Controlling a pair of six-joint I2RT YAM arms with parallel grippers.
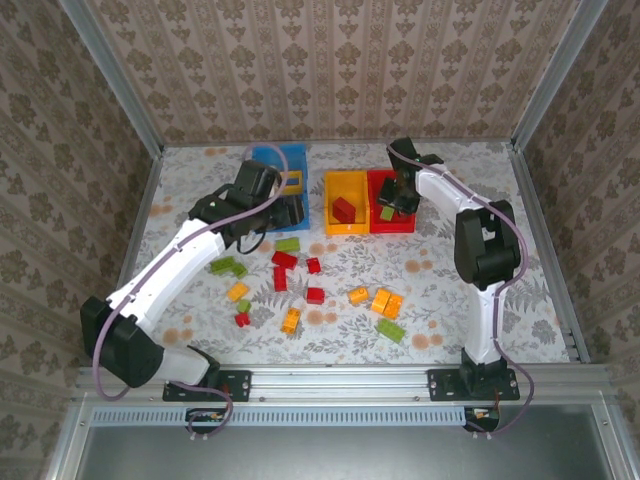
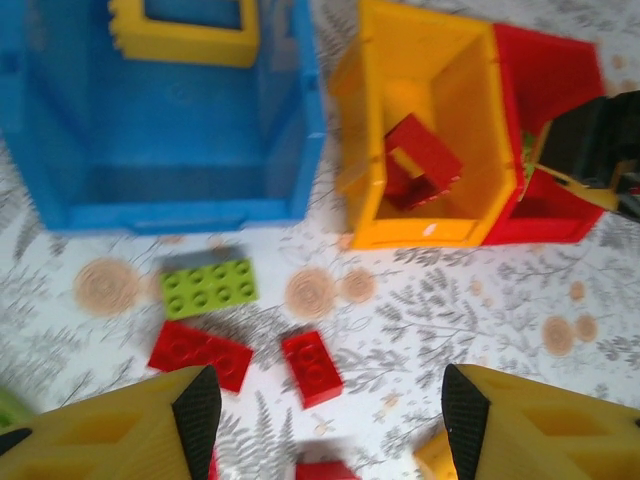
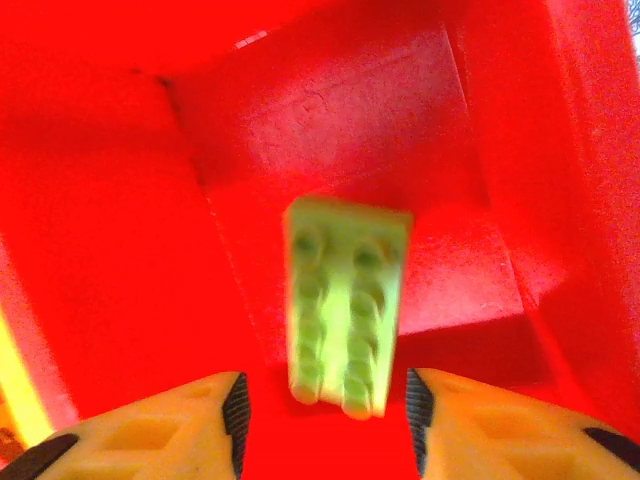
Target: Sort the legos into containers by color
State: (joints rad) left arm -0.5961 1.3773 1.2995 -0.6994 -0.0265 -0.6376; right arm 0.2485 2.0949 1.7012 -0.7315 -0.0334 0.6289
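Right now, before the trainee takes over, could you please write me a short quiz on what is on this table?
1. True or false: a red brick lies in the yellow-orange bin.
2. What lies in the blue bin? A) a hollow yellow frame B) an orange brick C) nothing at all
3. Over which bin does the right gripper hang?

Key: 1 true. 2 A. 3 the red bin, with a green brick in view beneath the gripper.
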